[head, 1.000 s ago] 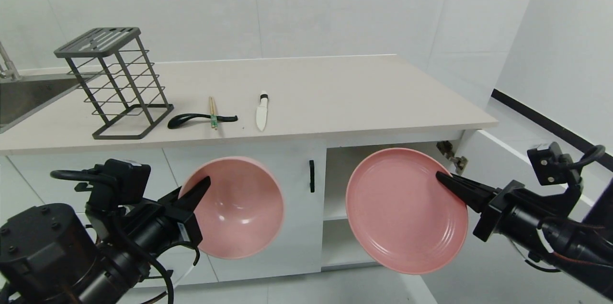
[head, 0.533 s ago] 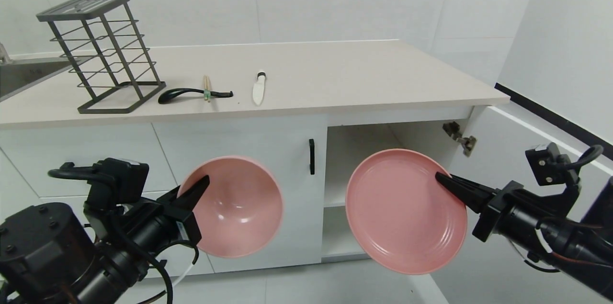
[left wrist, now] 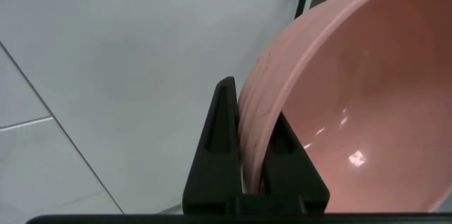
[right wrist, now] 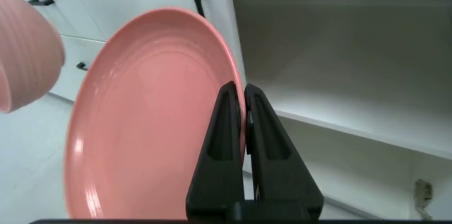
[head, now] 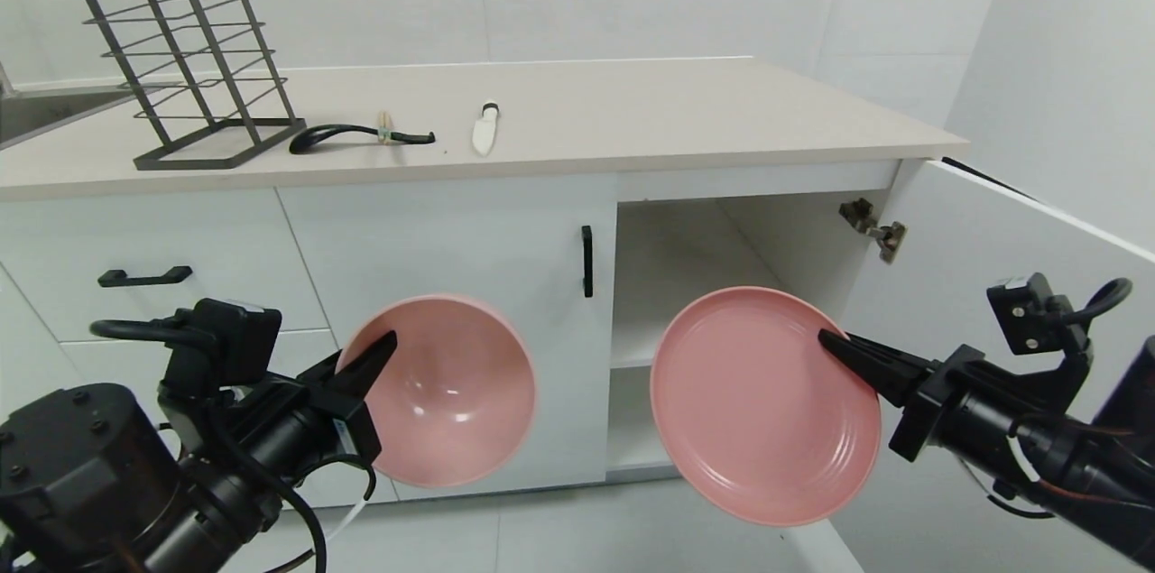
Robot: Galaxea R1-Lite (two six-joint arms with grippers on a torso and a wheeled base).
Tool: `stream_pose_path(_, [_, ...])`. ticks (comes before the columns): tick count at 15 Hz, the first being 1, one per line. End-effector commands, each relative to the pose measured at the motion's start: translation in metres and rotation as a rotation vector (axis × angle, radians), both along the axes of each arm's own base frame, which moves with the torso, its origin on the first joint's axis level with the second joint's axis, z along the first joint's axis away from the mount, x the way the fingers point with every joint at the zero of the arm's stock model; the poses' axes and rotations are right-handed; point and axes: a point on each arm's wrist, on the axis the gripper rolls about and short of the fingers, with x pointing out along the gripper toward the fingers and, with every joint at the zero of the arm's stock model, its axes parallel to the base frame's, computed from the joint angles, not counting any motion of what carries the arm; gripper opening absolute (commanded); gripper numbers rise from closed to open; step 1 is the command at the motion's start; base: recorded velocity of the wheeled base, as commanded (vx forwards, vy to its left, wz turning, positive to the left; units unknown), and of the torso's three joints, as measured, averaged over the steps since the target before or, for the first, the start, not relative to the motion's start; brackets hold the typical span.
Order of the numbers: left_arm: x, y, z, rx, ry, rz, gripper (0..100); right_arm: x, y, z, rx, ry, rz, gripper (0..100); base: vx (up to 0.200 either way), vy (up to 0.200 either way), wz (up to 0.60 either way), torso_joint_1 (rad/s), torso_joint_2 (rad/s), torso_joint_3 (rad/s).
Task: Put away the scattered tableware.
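Note:
My left gripper (head: 383, 347) is shut on the rim of a pink bowl (head: 451, 392), held on edge in front of the closed cabinet door; the same bowl (left wrist: 353, 111) sits clamped between the fingers of the left gripper (left wrist: 251, 111). My right gripper (head: 826, 340) is shut on the rim of a pink plate (head: 758, 411), held upright before the open cabinet (head: 686, 284). In the right wrist view the plate (right wrist: 141, 118) is pinched by the right gripper (right wrist: 241, 95), with the shelf (right wrist: 353, 111) behind. On the counter lie a black spoon (head: 343, 135), chopsticks (head: 386, 129) and a white knife (head: 485, 128).
A black wire rack (head: 180, 50) stands at the counter's left end, beside a sink (head: 36, 108). The cabinet's right door (head: 1020, 257) is swung open toward my right arm. A drawer handle (head: 144, 276) and the closed door's handle (head: 586, 262) are black.
The head view has dropped lower, so the counter and rack sit higher in the picture and more of the cabinet front shows. Both grippers keep their hold on bowl and plate.

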Motion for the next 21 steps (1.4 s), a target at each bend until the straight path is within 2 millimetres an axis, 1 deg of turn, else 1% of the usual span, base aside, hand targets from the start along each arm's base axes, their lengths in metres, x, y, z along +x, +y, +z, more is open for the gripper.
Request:
stream_pose_path(1, [0.0001, 0.0000, 0.0000, 0.000, 0.000, 0.000, 0, 0.0005, 0.0002, -0.0008, -0.001, 0.003, 0.000, 0, 0.000, 0.000, 0.00, -0.046, 0.28, 0.080])
stream_pose_path(6, [0.0000, 0.0000, -0.0006, 0.001, 0.002, 0.000, 0, 0.0013, 0.0004, -0.0024, -0.004, 0.011, 0.000, 0, 0.000, 0.000, 0.00, -0.012, 0.12, 0.027])
stream_pose_path(10, [0.0003, 0.0002, 0.0000, 0.000, 0.000, 0.002, 0, 0.0018, 0.0003, -0.0034, -0.005, 0.015, -0.002, 0, 0.000, -0.200, 0.00, -0.002, 0.01, 0.041])
stream_pose_path(16, [-0.0010, 0.0007, -0.0008, 0.002, 0.004, 0.000, 0, 0.0027, 0.0003, -0.0059, -0.009, 0.027, -0.003, 0, 0.000, 0.000, 0.00, 0.000, 0.00, 0.000])
stream_pose_path(18, [-0.0029, 0.0018, -0.0051, 0.015, 0.025, -0.001, 0, 0.0027, 0.0003, -0.0059, -0.009, 0.027, -0.003, 0, 0.200, 0.200, 0.00, 0.002, 0.00, 0.005])
stream_pose_path(21, [-0.0034, -0.0003, -0.0076, 0.022, 0.036, -0.010, 0, 0.0033, 0.0005, -0.0072, -0.011, 0.032, -0.003, 0, 0.200, 0.000, 0.00, 0.002, 0.00, 0.007])
